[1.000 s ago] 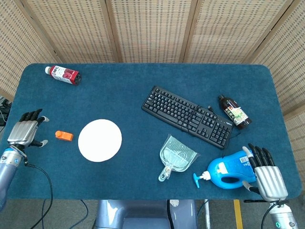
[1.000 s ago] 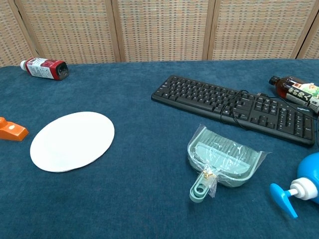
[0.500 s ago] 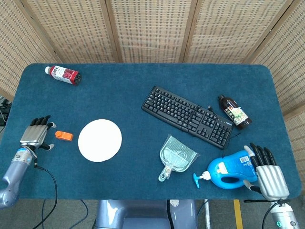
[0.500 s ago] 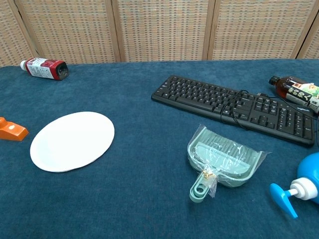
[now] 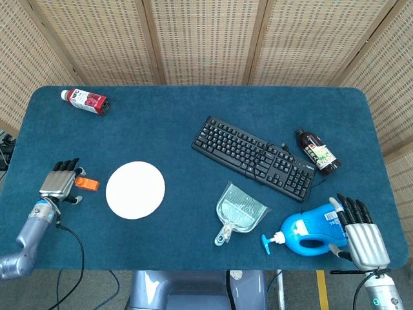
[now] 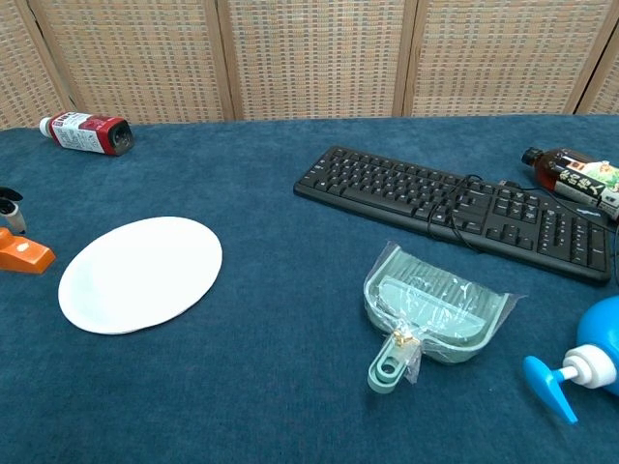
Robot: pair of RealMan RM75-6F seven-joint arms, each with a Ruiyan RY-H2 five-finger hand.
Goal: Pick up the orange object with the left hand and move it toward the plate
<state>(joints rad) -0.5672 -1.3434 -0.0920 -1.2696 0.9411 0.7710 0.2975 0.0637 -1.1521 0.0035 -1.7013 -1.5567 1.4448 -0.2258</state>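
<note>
- Orange object (image 5: 86, 183) lying flat on the blue tabletop (image 5: 193, 129), just at 9 o'clock of the white plate (image 5: 135, 190), apart from its rim.
- Left hand (image 5: 60, 183) right at the object's 9 o'clock end, fingers spread and holding nothing; contact impossible to tell from the head view.
- In the chest view, only dark fingertips (image 6: 10, 196) at the frame edge, just at 12 o'clock of the object.
- Step in hand, by judgement: the reach, with no grasp yet made.
- Next move calls for closing fingers around the object, lifting, then carrying toward 3 o'clock.
- Right hand (image 5: 362, 236) resting open at the tabletop's 5 o'clock corner beside a blue spray bottle (image 5: 310, 231), holding nothing.
</note>
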